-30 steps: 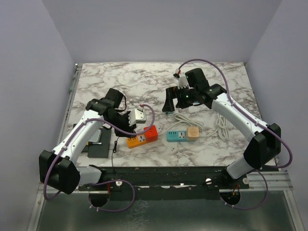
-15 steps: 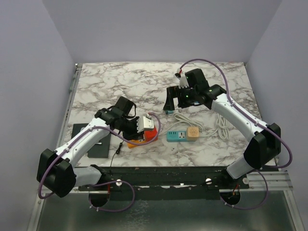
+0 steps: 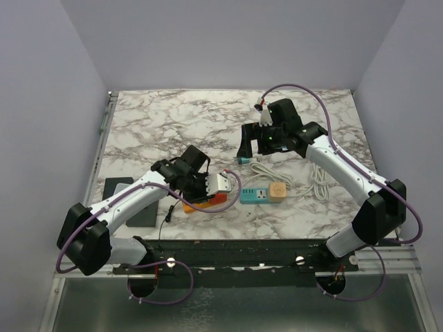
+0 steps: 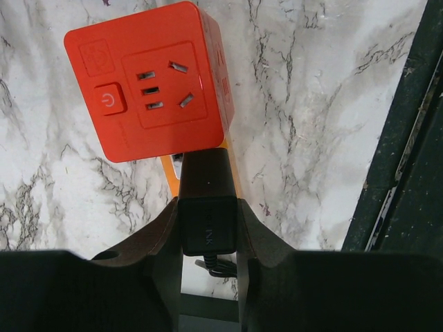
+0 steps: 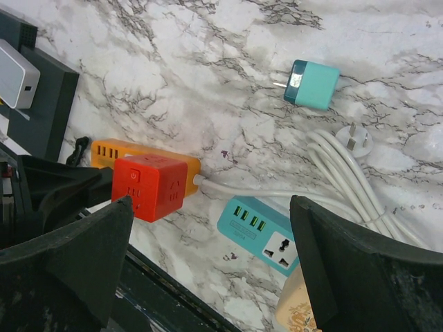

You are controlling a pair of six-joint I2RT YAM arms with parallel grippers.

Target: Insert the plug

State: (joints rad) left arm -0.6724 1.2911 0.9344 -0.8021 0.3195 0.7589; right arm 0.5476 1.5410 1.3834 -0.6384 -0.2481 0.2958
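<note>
Our left gripper (image 4: 208, 214) clamped tight on black plug (image 4: 206, 176). Plug tip just beside near edge of red cube socket (image 4: 149, 79); we cannot tell if touching. Socket face up on marble table (image 4: 311, 104). Our right gripper (image 5: 214, 235) spread wide, holding nothing, above table near teal charger (image 5: 311, 83) and white cable (image 5: 346, 173).

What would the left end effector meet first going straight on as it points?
Probably the red socket cube, right ahead of the black plug in the left end effector; depth is unclear.

"INK" on black plug (image 4: 206, 232), red cube (image 4: 149, 83) power sign (image 4: 106, 99)
</note>
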